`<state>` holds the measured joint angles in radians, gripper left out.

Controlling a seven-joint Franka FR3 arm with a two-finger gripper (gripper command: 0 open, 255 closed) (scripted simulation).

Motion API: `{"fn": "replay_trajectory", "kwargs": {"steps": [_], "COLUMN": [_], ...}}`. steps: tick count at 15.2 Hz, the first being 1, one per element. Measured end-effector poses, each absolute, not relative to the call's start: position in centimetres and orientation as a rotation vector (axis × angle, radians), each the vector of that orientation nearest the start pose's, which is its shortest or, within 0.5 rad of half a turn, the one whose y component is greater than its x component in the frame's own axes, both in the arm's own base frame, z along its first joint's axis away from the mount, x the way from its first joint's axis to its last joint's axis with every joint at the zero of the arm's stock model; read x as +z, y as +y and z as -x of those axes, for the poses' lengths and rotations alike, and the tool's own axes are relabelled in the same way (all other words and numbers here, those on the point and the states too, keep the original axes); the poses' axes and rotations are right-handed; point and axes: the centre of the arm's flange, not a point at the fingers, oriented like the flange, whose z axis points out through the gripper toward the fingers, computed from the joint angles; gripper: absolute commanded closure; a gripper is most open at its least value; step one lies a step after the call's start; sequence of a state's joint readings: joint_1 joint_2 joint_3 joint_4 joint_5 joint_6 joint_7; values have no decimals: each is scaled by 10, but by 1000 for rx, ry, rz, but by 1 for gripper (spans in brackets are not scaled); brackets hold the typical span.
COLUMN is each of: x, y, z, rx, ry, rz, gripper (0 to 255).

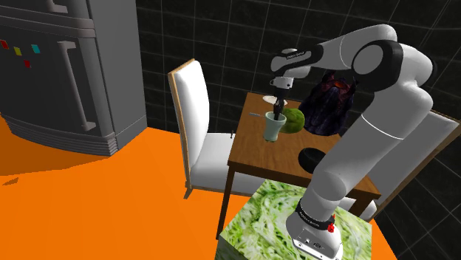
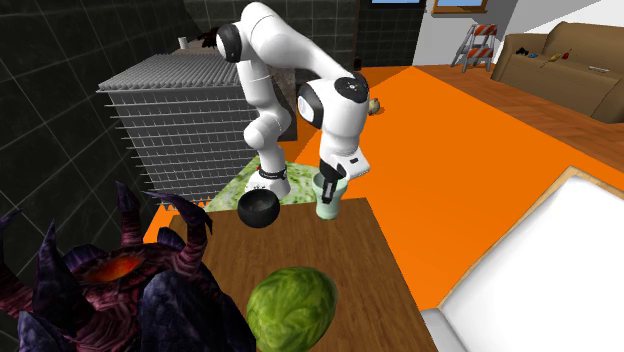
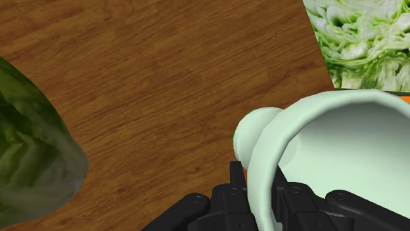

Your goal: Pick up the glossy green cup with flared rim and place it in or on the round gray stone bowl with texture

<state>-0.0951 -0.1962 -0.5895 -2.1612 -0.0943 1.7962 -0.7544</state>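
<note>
I'm watching the pale green cup (image 3: 328,151) running off the wrist view's edge, its rim between the tips of my pincer (image 3: 261,191).

support: brown wooden table (image 1: 258,151) standing on orange floor (image 1: 111,207) | near end: black bowl (image 1: 310,157), close to the table's edge | middle: green leafy ball (image 1: 297,120), with a dark spiky figure (image 1: 331,111) just beside it toward the shoulder view's right | far end: small pale flat thing (image 1: 270,100), kind unclear
</note>
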Motion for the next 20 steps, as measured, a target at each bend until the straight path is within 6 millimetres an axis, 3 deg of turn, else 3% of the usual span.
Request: {"fn": "replay_trajectory", "kwargs": {"steps": [16, 20], "x": [534, 546], "y": [-315, -320], "z": [-360, -325], "rx": [207, 207], "ry": [-179, -179], "rz": [2984, 2984], "gripper": [255, 255]}}
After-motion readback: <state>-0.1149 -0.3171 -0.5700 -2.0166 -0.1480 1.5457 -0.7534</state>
